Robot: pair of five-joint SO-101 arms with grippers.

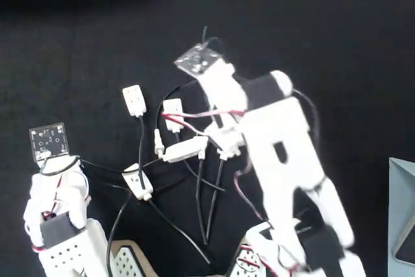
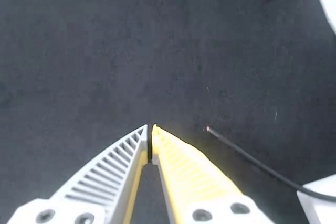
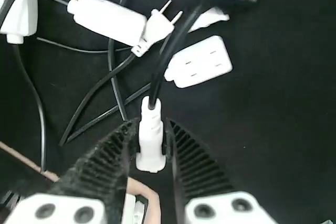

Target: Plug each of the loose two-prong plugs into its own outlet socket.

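Observation:
My right gripper (image 3: 152, 148) is shut on a white two-prong plug (image 3: 151, 140); its black cable runs away from the fingers and its prongs are hidden. Just beyond it lies a white outlet socket (image 3: 199, 69) with its slots facing up. A second loose plug (image 3: 157, 24) with bare prongs rests against a long white block (image 3: 107, 17). From above, the right gripper (image 1: 224, 144) holds the plug (image 1: 227, 154) mid-table, beside the long block (image 1: 185, 150). Other sockets (image 1: 134, 100) (image 1: 172, 115) (image 1: 137, 181) lie to the left. My left gripper (image 2: 150, 129) is shut and holds nothing, over bare black cloth.
Black cables (image 1: 207, 212) cross the table between the sockets and the near edge, and one cable (image 2: 262, 166) lies close to the left gripper. The left arm (image 1: 58, 205) sits at the near left corner. A grey box (image 1: 402, 212) stands at the right edge.

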